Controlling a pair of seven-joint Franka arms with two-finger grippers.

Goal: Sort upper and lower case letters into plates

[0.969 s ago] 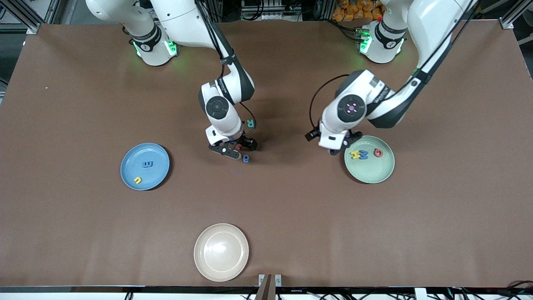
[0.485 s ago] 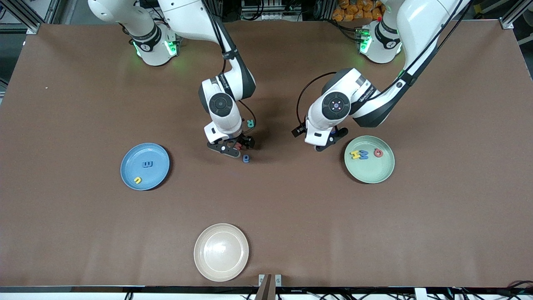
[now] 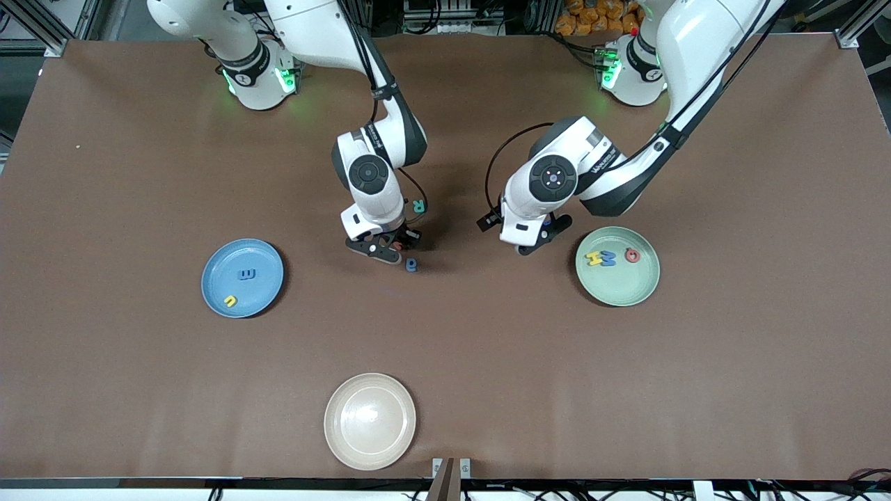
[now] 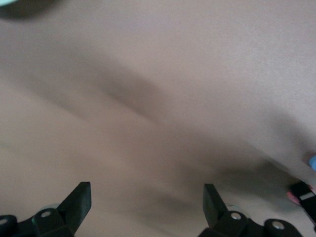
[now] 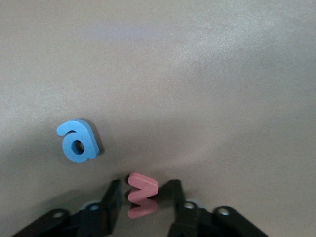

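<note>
Front view: we see the right gripper low by the blue a and teal R; the left gripper hangs beside the mint plate.

Left wrist view: its fingers are spread, empty over blurred table.

Right wrist view: fingers are closing around the red w.

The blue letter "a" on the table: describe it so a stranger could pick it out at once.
Start at the brown table and find the right gripper, low over its middle, between the blue plate and the green plate. The blue "a" lies flat on the bare table beside that gripper, nearer the front camera. Its neighbours are a red "w" between the fingers and a teal "R".
</note>
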